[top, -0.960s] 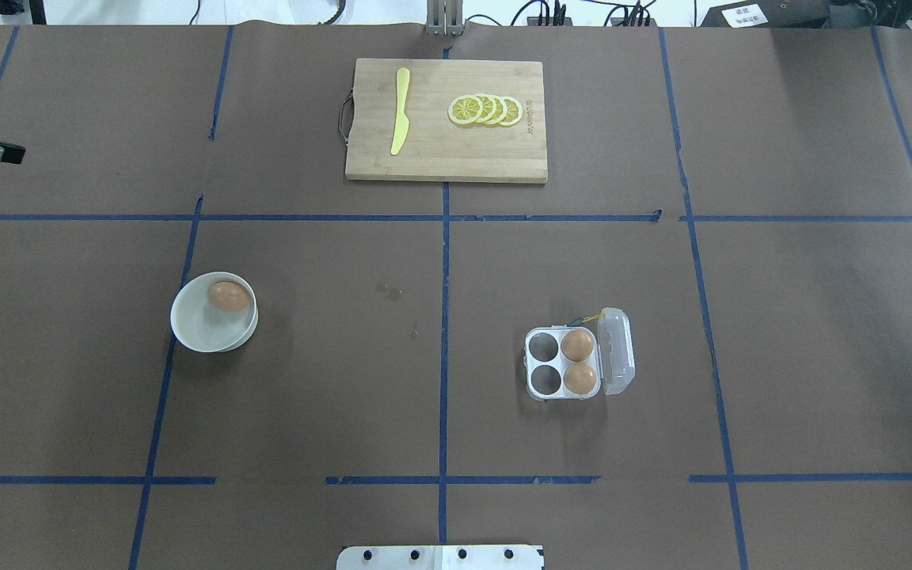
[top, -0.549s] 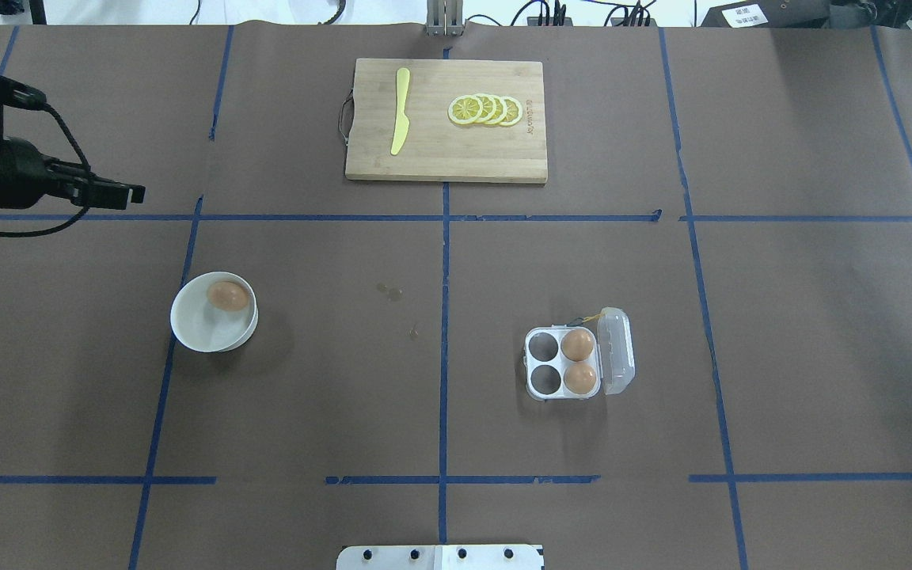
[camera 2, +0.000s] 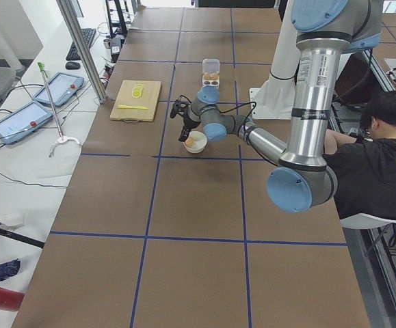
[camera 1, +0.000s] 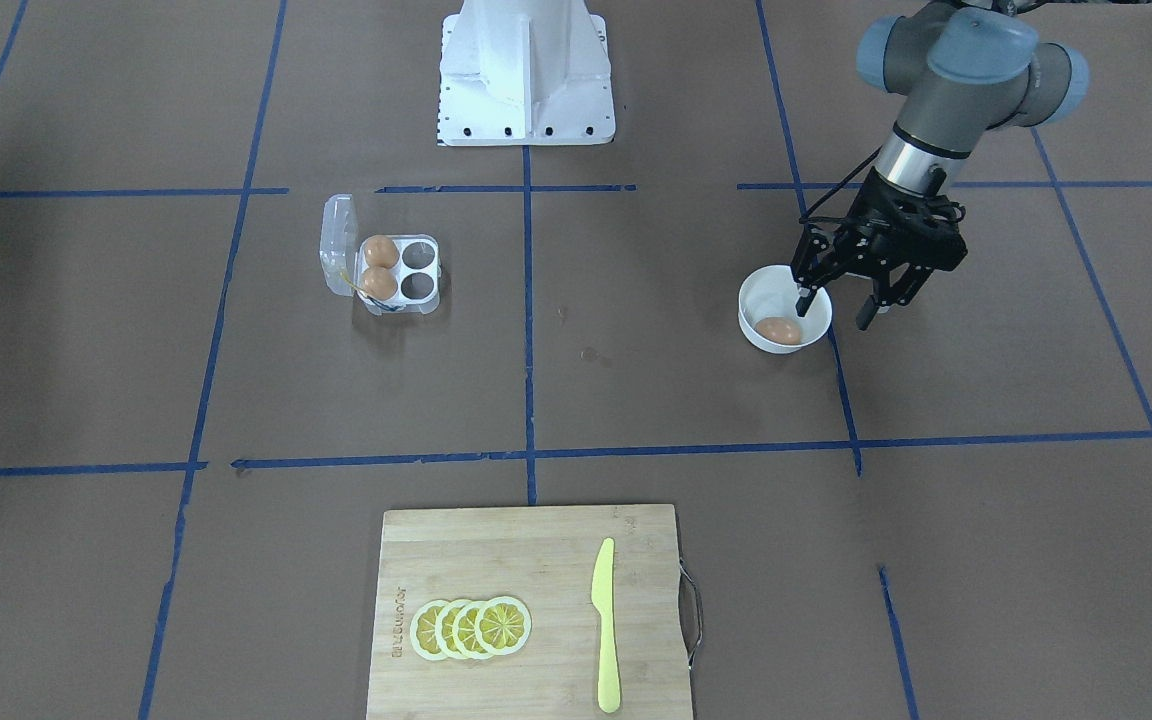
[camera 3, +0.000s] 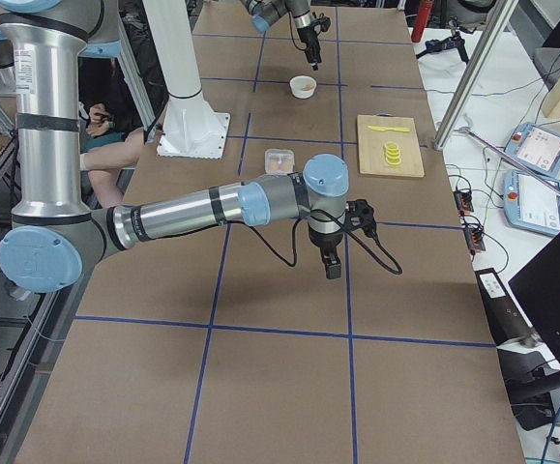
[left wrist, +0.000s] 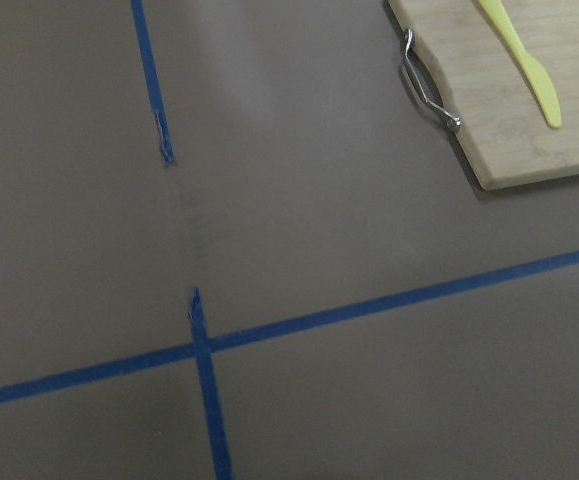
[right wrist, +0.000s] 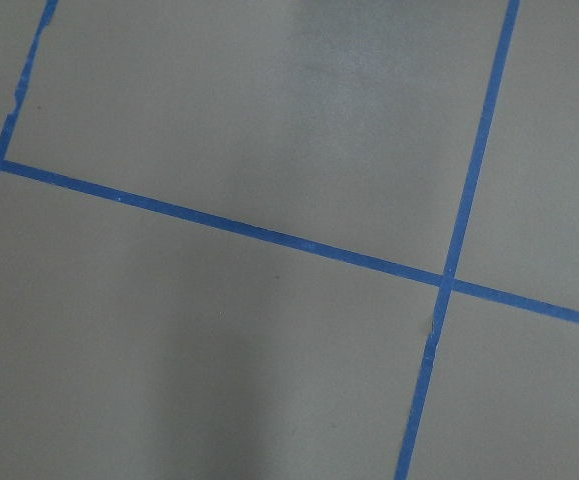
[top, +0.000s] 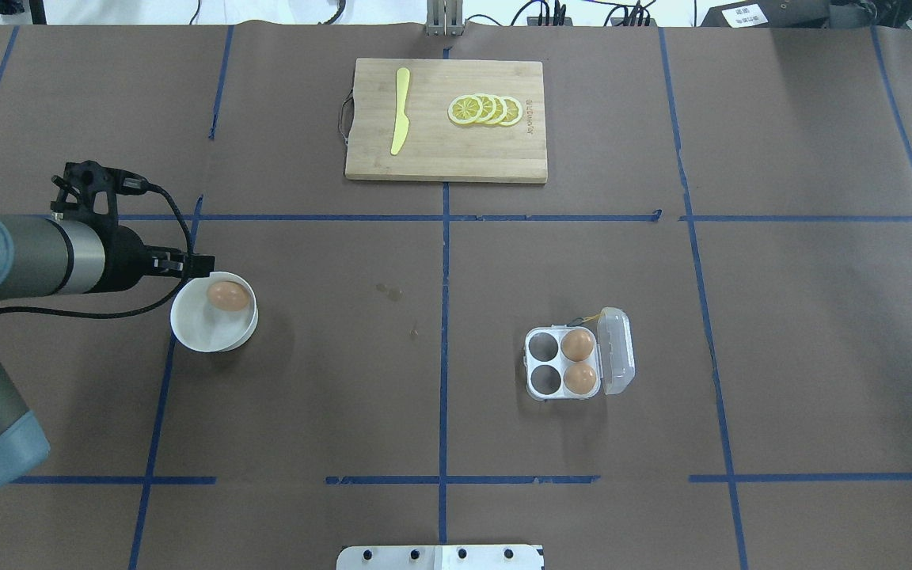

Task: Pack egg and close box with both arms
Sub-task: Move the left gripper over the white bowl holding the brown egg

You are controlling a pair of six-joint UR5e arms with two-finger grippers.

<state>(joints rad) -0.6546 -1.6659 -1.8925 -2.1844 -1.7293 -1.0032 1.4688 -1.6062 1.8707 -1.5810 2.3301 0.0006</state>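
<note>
Over the bowl (camera 1: 764, 292) rim the left gripper (camera 1: 834, 308) hangs, fingers (camera 1: 802, 298) apart, the egg (camera 1: 778, 330) at its eight o'clock front-on. Reaching step, seemingly; next: centre over it, descend, close gently.

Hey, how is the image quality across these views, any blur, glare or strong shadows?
Overhead: sharp, evenly lit, a soft shadow right of the white bowl. Front-facing: also sharp, faint broad shadows on the brown paper. Left wrist: slightly soft, a pale sheen near the top. Right wrist: pale glare patch at the top, dim shadow lower left.
</note>
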